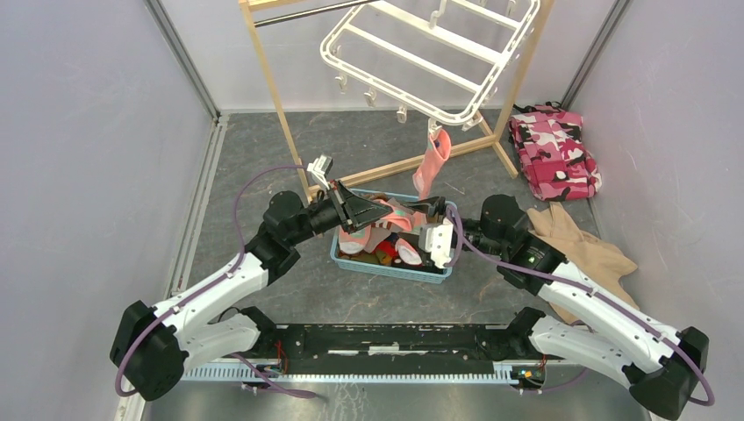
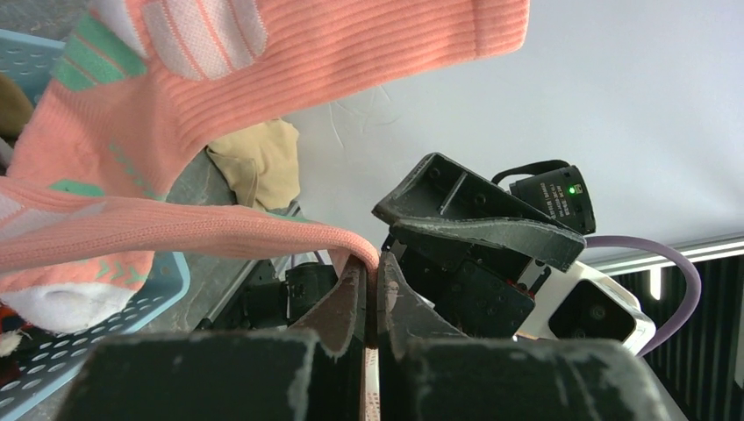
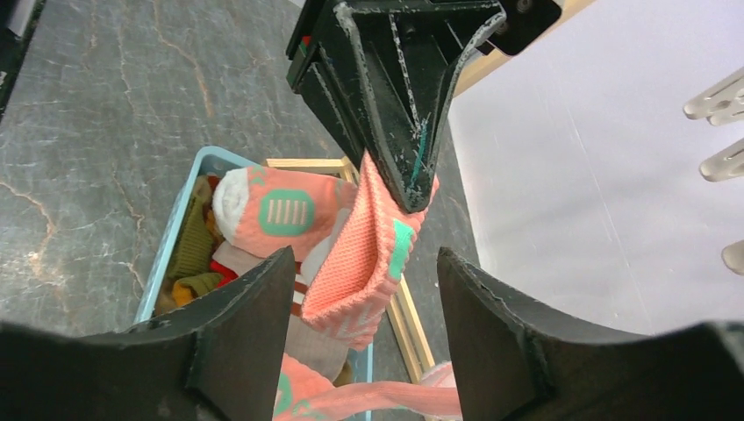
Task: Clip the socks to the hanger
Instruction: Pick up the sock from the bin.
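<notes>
My left gripper (image 1: 384, 210) (image 2: 373, 263) is shut on the cuff of a salmon-pink sock (image 2: 219, 79) with teal and white patches, lifted just above the blue basket (image 1: 390, 266). The sock (image 3: 364, 254) hangs from the left gripper's tips between the spread fingers of my right gripper (image 3: 364, 259) (image 1: 423, 213), which is open and not touching it. More socks (image 3: 263, 210) lie in the basket (image 3: 171, 241). A second salmon sock (image 1: 432, 162) hangs clipped to the near rim of the white hanger (image 1: 421, 53).
The hanger hangs in a light wooden frame stand (image 1: 289, 132) behind the basket. A pink camouflage cloth (image 1: 554, 149) and a tan garment (image 1: 583, 246) lie on the floor at the right. Walls close in on both sides.
</notes>
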`<action>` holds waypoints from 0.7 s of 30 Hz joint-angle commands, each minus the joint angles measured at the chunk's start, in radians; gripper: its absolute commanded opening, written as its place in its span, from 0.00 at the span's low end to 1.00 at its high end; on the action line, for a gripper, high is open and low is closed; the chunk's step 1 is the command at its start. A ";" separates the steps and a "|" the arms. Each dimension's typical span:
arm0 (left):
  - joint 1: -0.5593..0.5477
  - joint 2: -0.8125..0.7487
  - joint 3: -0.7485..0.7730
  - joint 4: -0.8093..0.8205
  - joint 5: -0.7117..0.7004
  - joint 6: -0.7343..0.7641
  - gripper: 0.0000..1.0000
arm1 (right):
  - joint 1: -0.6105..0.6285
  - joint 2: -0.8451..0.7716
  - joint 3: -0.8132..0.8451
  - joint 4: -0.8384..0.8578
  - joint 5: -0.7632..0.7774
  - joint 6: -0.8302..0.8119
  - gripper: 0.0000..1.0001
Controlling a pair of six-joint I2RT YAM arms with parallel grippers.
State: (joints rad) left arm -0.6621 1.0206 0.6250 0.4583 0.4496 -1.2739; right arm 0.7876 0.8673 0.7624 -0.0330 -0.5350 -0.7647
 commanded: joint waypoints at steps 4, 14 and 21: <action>0.005 0.002 0.004 0.103 0.044 -0.061 0.02 | 0.013 0.012 0.023 0.062 0.050 -0.014 0.51; 0.016 -0.002 -0.005 0.098 0.039 -0.061 0.13 | 0.013 0.016 0.037 0.064 0.080 -0.004 0.09; 0.054 -0.101 -0.013 0.113 0.044 0.163 0.64 | -0.036 0.018 0.104 -0.037 0.002 0.068 0.00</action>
State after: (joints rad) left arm -0.6289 1.0004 0.6090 0.5175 0.4789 -1.2739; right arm 0.7849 0.8841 0.7815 -0.0235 -0.4751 -0.7544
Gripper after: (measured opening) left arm 0.525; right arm 0.050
